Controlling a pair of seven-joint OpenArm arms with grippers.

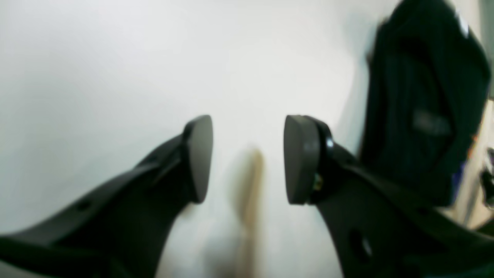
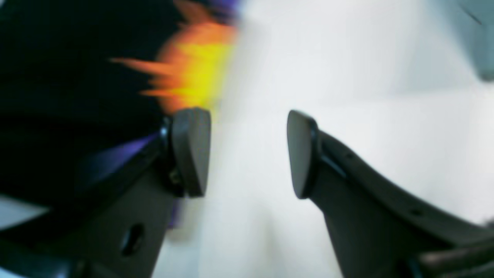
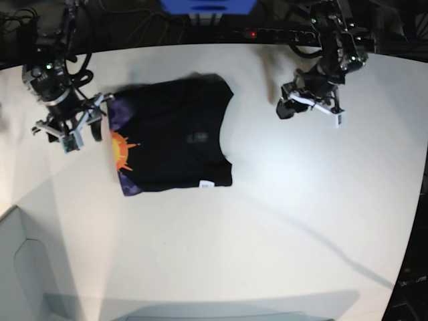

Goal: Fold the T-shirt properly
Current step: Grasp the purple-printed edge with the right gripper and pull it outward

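Left wrist view: the left tool (image 1: pixel 247 160) gapes empty over the white desk (image 1: pixel 115 58), the T-shirt (image 1: pixel 424 96) off to one side.

Right wrist view: the right tool (image 2: pixel 249 152) stands wide, holding nothing, beside the shirt's sun print (image 2: pixel 197 61).

Base view: the garment lies compactly folded between both arms, probably released to rest.

No legible text anywhere; small white label (image 3: pixel 206 184) on T-shirt (image 3: pixel 177 130) too small to read.

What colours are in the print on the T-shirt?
Orange and yellow sun with purple around it, on the black T-shirt; clearest in the right wrist view.
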